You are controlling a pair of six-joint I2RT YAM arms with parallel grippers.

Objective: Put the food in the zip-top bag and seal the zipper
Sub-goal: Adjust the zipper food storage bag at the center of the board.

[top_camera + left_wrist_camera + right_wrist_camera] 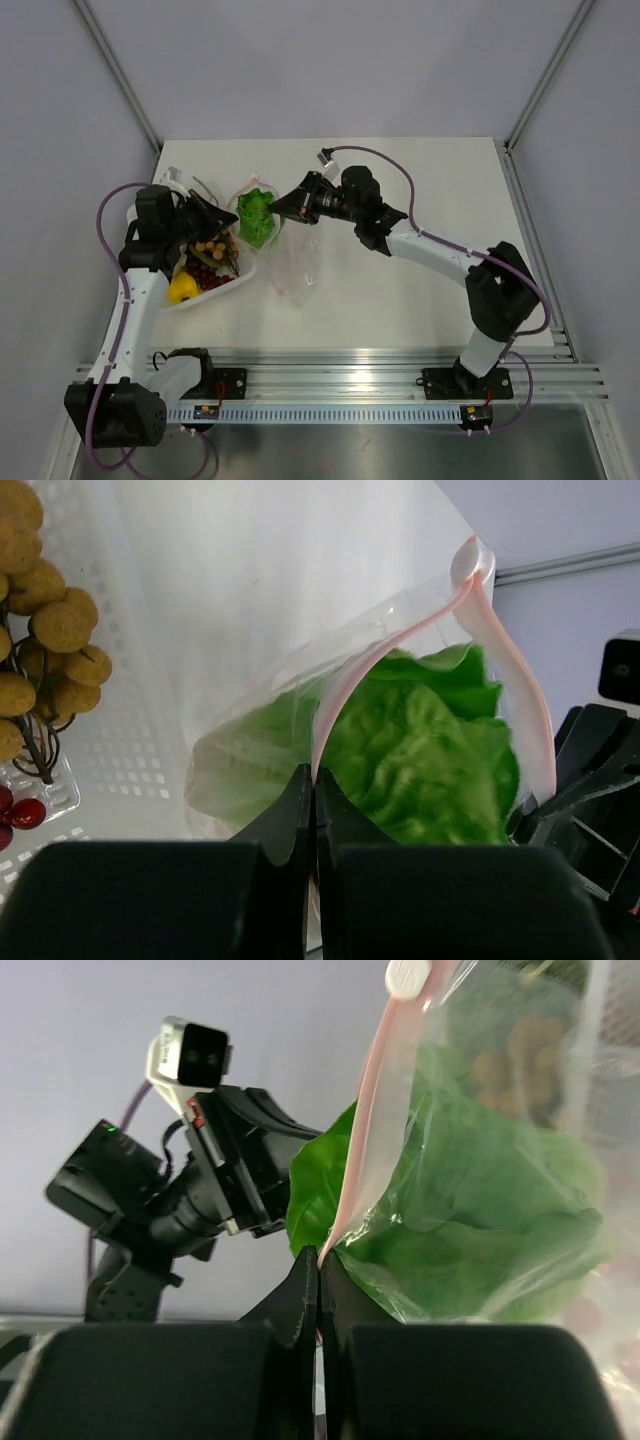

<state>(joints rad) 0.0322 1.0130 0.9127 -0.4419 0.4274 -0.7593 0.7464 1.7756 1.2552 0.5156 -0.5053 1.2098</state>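
Observation:
The clear zip-top bag (292, 262) is held up between both arms, with the green lettuce (256, 217) inside it. My left gripper (224, 222) is shut on the pink zipper (345, 690) at one side of the mouth, jaws together on the strip (316, 775). My right gripper (282, 207) is shut on the zipper (365, 1130) at the opposite side (320, 1257). The mouth gapes between the two strips. A white slider (467, 565) sits at the far end. The lettuce (420, 745) fills the bag's top (480, 1230).
A white perforated tray (240, 280) lies at the left under my left arm. It holds a bunch of tan-brown balls (212, 247), dark red grapes (205, 276) and a yellow piece (182, 288). The balls (45, 630) and grapes (20, 815) lie left of the bag.

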